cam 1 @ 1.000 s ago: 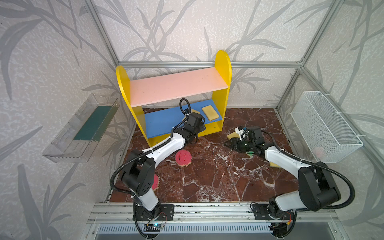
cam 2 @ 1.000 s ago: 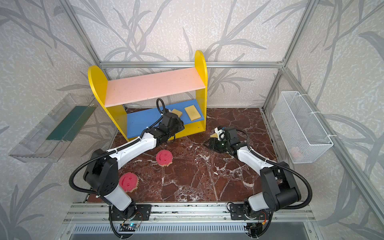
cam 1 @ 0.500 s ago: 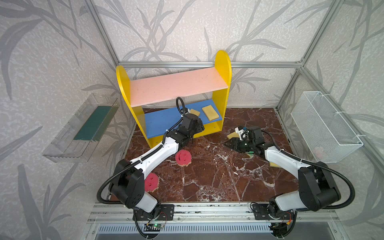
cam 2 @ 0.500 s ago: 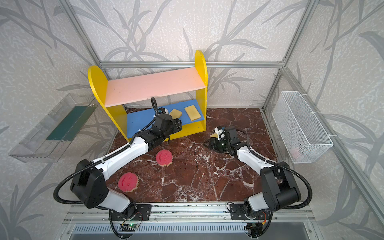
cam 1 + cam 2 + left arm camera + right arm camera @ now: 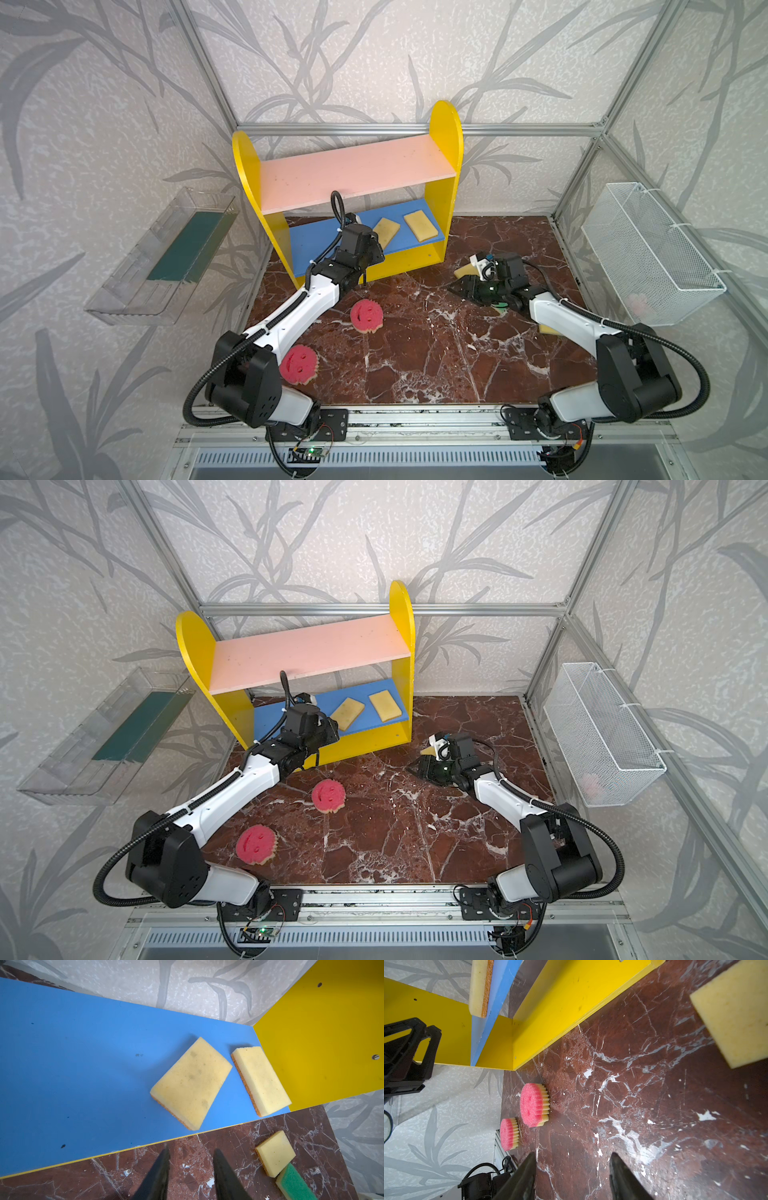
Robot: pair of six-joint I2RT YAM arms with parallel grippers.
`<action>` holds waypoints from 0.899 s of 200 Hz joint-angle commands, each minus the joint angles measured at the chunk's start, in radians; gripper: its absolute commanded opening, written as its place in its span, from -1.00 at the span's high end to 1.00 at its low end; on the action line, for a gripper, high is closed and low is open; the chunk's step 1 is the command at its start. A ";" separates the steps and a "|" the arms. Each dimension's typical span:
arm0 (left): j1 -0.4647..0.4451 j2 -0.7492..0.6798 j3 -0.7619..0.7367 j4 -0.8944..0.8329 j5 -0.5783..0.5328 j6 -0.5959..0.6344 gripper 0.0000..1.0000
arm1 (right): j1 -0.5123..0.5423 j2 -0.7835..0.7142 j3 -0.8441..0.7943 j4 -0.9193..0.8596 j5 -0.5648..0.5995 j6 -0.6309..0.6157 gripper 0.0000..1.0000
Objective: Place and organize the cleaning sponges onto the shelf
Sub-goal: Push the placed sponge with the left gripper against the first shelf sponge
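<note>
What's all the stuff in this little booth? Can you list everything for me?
Shelf: one, yellow sides, pink top board, blue middle board; at back.
Rectangular sponges on blue board: two, pale yellow.
Round smiley sponges: two, pink; on marble floor.
Loose sponges by right arm: pale yellow, one green-faced.
Clear tray: one, left wall.
Wire basket: one, white, right wall.
Left gripper: black, open, empty.
Right gripper: black, open, empty.

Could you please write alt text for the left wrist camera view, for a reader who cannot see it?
Two pale yellow sponges lie flat on the shelf's blue board, one beside the yellow side panel. In the foreground the left gripper has its jaws apart and empty over the marble floor, where another yellow sponge touches a green-faced one.
</note>
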 commanded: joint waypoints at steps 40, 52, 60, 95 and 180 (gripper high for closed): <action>0.046 0.010 -0.066 0.074 -0.026 0.002 0.52 | -0.002 -0.004 -0.009 0.009 -0.013 0.000 -0.12; 0.049 0.010 -0.092 0.118 -0.039 -0.007 0.53 | -0.002 -0.004 -0.010 0.011 -0.013 0.001 -0.12; 0.052 0.010 -0.113 0.159 -0.045 -0.015 0.53 | -0.002 -0.004 -0.010 0.013 -0.012 0.002 -0.12; 0.064 0.006 -0.226 0.376 -0.033 -0.080 0.55 | -0.002 -0.002 -0.014 0.020 -0.012 0.004 -0.12; 0.130 0.027 -0.300 0.568 0.016 -0.142 0.55 | -0.002 -0.002 -0.016 0.023 -0.012 0.003 -0.11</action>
